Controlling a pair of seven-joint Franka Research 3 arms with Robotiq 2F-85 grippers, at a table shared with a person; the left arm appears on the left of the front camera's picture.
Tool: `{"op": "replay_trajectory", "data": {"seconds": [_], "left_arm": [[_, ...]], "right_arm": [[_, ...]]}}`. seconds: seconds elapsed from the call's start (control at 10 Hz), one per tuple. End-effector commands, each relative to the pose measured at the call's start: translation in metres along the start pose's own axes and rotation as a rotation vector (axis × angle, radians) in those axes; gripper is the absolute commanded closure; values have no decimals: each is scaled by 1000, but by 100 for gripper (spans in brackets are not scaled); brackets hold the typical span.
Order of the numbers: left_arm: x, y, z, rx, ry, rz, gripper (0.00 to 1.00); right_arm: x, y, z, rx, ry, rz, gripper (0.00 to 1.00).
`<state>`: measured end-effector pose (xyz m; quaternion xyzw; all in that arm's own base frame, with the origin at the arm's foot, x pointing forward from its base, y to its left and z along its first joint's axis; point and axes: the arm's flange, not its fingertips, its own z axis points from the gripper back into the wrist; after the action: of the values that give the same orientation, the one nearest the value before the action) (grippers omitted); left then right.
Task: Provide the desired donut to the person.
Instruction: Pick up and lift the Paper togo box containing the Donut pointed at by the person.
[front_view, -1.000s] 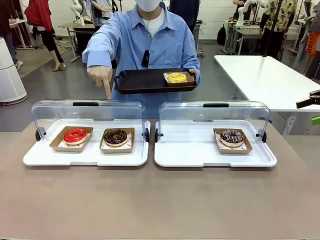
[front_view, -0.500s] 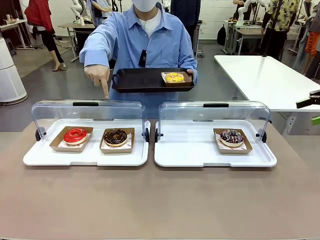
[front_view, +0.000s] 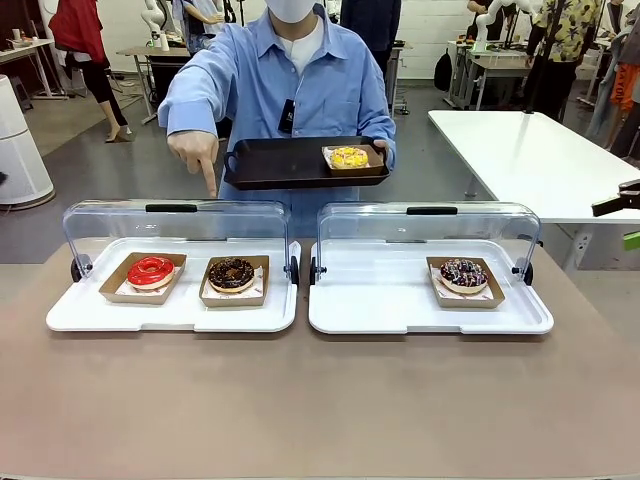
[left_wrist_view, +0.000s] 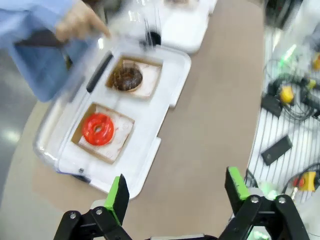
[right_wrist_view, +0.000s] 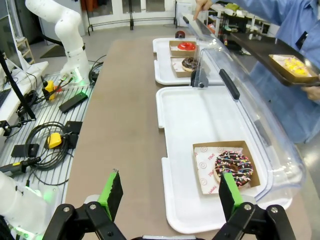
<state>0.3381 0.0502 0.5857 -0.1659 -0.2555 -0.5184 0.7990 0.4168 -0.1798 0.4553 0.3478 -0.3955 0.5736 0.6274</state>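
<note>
The person (front_view: 300, 70) in a light blue shirt stands across the table, holding a black tray (front_view: 300, 160) that carries a yellow donut (front_view: 348, 156). Their other hand (front_view: 195, 150) points a finger down over the left display case (front_view: 175, 270), roughly above the chocolate donut (front_view: 231, 273). A red donut (front_view: 150, 270) lies beside it. A sprinkled donut (front_view: 463, 274) sits in the right case (front_view: 430, 275). My left gripper (left_wrist_view: 175, 192) is open, high up to the left of the left case, with the red donut (left_wrist_view: 98, 129) to its right. My right gripper (right_wrist_view: 170, 192) is open, near the sprinkled donut (right_wrist_view: 233, 168).
Both cases have clear lids raised at the back. The brown table (front_view: 320, 400) stretches bare in front of them. Cables and small devices (right_wrist_view: 45, 140) lie beside the table on my side. A white table (front_view: 530, 160) stands at the far right.
The person has kept the tray and pointing hand almost still. The donuts have not moved.
</note>
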Motion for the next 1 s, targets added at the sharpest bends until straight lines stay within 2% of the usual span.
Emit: {"op": "replay_trajectory", "data": {"seconds": [0.0, 0.2, 0.4, 0.6, 0.8, 0.9], "left_arm": [[44, -9, -39, 47, 252, -55, 0], [80, -14, -102, 54, 506, -148, 0], [95, 0, -158, -35, 637, -174, 0], [95, 6, -192, -129, 623, -208, 0], [94, 3, -206, -168, 579, -239, 0], [93, 1, -207, -186, 525, -246, 0]], "right_arm": [[-1, 1, 0, 4, -7, 1, 0], [-1, 1, 0, 4, -7, 1, 0], [-1, 1, 0, 4, -7, 1, 0], [-1, 1, 0, 4, -7, 1, 0], [-1, 1, 0, 4, -7, 1, 0], [-1, 1, 0, 4, -7, 1, 0]]}}
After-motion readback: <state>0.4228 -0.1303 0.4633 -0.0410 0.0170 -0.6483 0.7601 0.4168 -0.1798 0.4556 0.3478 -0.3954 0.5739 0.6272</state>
